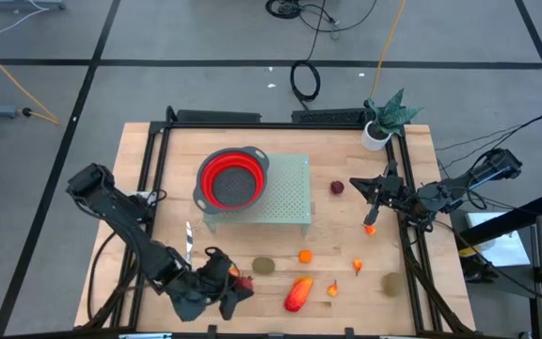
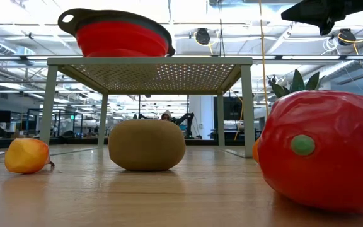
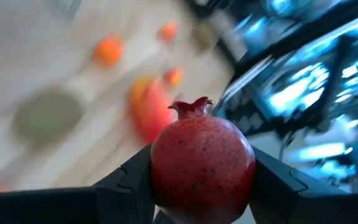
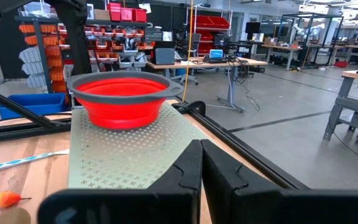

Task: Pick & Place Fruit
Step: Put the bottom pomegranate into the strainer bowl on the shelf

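Note:
My left gripper is near the table's front edge, left of centre, shut on a dark-red pomegranate. Loose fruit lies on the wood to its right: a brown-green oval, an orange piece, an elongated red-orange piece, small orange bits and another oval. A dark-red round fruit sits right of the stand. The red bowl stands on a pale green perforated stand. My right gripper waits shut at the right, above the table. My left gripper pinches the pomegranate's round body between its two fingers, one finger on each side. The fingers come from the table's left, slanting a little downward. The fruit's crown points away from the gripper, and the fruit looks clear of the wood.
A slim knife lies on the wood left of the stand's front. A potted plant stands at the far right corner. A black frame rail runs along the table's sides. An orange piece lies below my right gripper.

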Motion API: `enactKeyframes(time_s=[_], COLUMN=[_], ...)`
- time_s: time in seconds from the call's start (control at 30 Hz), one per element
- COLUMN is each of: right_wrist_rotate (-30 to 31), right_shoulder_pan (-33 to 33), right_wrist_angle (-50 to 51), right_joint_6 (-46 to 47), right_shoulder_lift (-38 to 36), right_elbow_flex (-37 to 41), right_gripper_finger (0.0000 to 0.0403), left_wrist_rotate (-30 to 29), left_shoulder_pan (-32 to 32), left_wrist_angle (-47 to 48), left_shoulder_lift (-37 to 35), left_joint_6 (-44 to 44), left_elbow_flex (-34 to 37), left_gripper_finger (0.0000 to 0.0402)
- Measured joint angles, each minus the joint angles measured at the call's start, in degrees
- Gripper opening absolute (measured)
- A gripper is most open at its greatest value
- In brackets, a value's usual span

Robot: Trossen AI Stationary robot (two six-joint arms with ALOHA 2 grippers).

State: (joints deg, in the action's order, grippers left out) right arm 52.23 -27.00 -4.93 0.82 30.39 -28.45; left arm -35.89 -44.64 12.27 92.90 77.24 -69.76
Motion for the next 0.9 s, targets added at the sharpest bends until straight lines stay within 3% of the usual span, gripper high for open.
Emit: enactKeyframes(time_s=[0.2,0.43,0.6,0.9], right_wrist_rotate=[-0.02,-0.02,-0.04,-0.04], right_shoulder_pan=[0.0,0.01,0.0,0.0], right_wrist_angle=[0.0,0.0,0.0,0.0], right_joint_6=[0.0,0.0,0.0,-5.94], right_shoulder_lift=[0.0,0.0,-0.01,-0.01], right_elbow_flex=[0.0,0.0,0.0,0.0], right_gripper_finger=[0.0,0.0,0.0,0.0], left_wrist_rotate=[-7.82,-12.23,-12.03,-3.86], left_shoulder_pan=[0.25,0.37,0.32,0.48], left_wrist_angle=[-13.77,-27.88,-36.42,-49.05], left_shoulder_lift=[0.02,0.0,0.0,0.0], left_joint_6=[-12.74,-27.81,-42.26,-71.96], left_elbow_flex=[0.0,-0.02,-0.04,-0.07], left_gripper_finger=[0.0185,0.0185,0.0185,0.0184])
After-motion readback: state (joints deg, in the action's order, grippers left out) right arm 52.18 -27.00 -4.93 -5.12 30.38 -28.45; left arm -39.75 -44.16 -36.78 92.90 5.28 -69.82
